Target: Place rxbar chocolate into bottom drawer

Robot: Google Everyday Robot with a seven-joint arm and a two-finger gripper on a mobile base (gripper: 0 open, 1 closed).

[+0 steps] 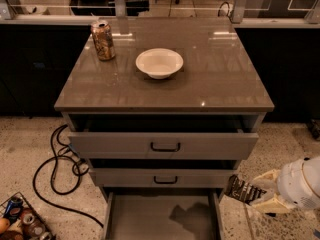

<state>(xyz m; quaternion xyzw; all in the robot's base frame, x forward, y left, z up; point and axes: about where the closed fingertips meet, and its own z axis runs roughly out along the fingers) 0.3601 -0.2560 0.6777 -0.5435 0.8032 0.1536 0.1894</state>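
The gripper (257, 193) is at the lower right, beside the cabinet, shut on the rxbar chocolate (241, 189), a flat black wrapper with white lettering. It holds the bar just right of the bottom drawer's right side wall, level with the middle drawer. The bottom drawer (162, 218) is pulled open below the two upper drawers; its grey floor is bare, with the arm's shadow on it.
A white bowl (159, 62) and a brown-gold can (102, 40) stand on the cabinet top. The top drawer (165, 145) and middle drawer (165, 178) stick out slightly. A black cable (55, 174) lies on the floor at left, and a basket of items (20, 224) at bottom left.
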